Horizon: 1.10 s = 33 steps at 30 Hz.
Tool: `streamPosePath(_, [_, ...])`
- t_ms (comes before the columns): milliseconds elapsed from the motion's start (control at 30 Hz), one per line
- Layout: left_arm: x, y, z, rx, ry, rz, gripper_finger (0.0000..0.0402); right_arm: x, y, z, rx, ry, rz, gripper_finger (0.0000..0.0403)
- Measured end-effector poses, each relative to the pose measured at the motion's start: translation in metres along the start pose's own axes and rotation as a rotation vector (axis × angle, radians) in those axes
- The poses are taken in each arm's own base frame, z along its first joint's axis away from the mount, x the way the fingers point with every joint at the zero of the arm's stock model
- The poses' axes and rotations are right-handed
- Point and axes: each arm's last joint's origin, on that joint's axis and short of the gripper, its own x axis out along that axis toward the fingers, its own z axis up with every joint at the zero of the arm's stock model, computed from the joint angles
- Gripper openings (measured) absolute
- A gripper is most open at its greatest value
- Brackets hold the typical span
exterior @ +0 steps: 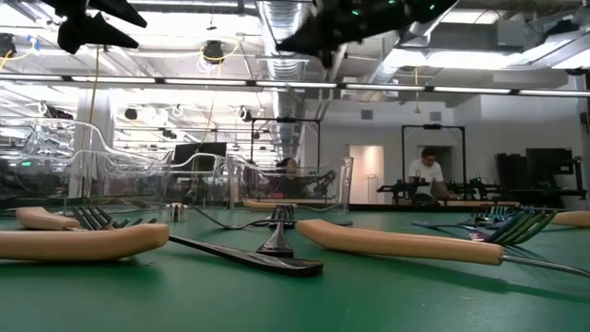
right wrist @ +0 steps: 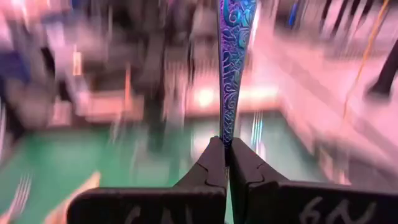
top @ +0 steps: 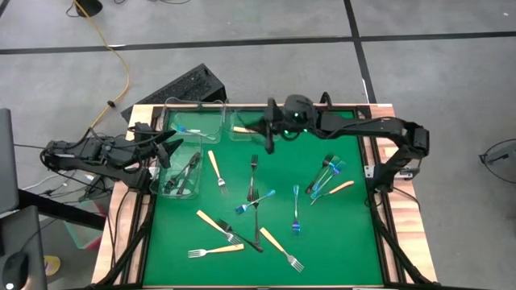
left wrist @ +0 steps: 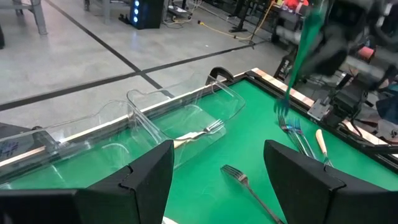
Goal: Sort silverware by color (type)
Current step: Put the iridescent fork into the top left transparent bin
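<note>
**A:** Silverware lies all over the green bench [top: 347, 234], mostly loose. Where is the fork that's being handled?

**B:** It's up in the right pincer [right wrist: 225, 155], whose two dark fingers are pressed together on the handle of a blue-iridescent fork [right wrist: 232, 62]. In the right wrist view the embossed handle stands straight up out of the fingertips. From above, that pincer hangs over the far middle of the bench, near the clear bins.

**A:** And the left pincer [left wrist: 217, 168]?

**B:** Partly open, pinching nothing. It sits at the left side of the bench, over the clear bin [top: 179, 173] that has dark grey-black forks [top: 187, 171] in it.

**A:** Anything in the other bins?

**B:** The far-left bin [top: 193, 119] has one blue fork [top: 190, 129]. The bin beside it [top: 239, 129] holds a tan-handled fork [left wrist: 198, 134], seen plainly from the left wrist.

**A:** What's loose on the bench?

**B:** Tan-handled forks [top: 216, 250] toward the near left and middle, one tan fork [top: 215, 171] just right of the dark-fork bin, and a dark fork [top: 253, 176] in the centre. A blue fork [top: 255, 201] crosses another dark one there, and a second blue fork [top: 296, 209] lies to its right. A cluster of blue forks [top: 326, 173] lies on the right with a tan one [top: 334, 190] beside it.
</note>
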Motion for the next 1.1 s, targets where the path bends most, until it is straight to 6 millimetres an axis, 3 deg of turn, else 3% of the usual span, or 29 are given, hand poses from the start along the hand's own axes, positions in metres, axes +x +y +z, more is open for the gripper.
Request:
streamPosePath(167, [0.0, 0.0, 0.0, 0.0, -0.002, 0.003, 0.0234, 0.02, -0.008, 0.011, 0.053, -0.249, -0.006, 0.0009])
streamPosePath(600, [0.0, 0.001, 0.0, 0.003, -0.011, 0.015, 0.0234, 0.107, -0.042, 0.024, 0.051, -0.214, 0.013, 0.0009])
streamPosePath(900, [0.0, 0.002, -0.001, 0.001, 0.002, 0.022, 0.0234, 0.161, -0.07, 0.014, 0.049, -0.183, -0.01, 0.0009])
streamPosePath(1100, [0.0, 0.002, -0.001, 0.0, -0.008, 0.038, 0.0234, 0.191, -0.086, -0.005, 0.059, -0.157, -0.025, 0.0009])
